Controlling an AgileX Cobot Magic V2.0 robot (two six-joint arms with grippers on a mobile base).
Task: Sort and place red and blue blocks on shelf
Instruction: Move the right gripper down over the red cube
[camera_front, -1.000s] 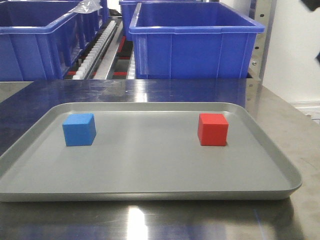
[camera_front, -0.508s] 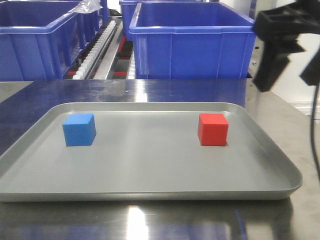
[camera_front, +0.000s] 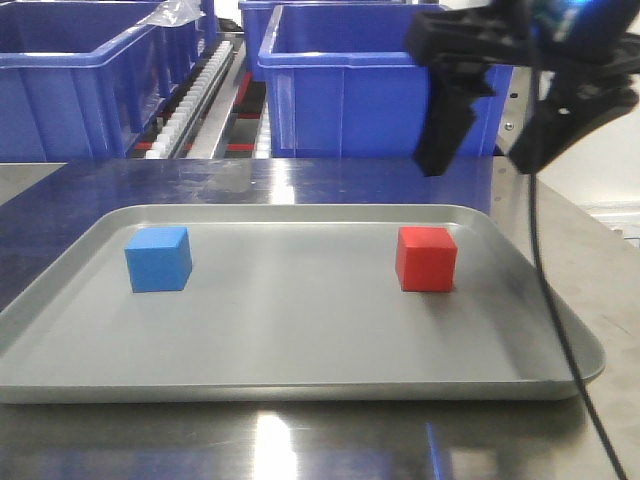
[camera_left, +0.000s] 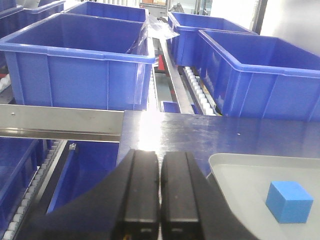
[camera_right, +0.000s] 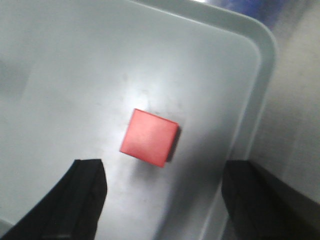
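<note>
One right gripper — jaws apart — above red block

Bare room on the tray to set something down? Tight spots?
Free on the tray: the middle between the blue block and red block, and the front strip along the near rim. Tight: around the red block, under the open right gripper.

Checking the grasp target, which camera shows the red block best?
The right wrist view: the red block sits large ahead of the open right gripper. The front view shows it smaller, on the tray; the left wrist view misses it.
</note>
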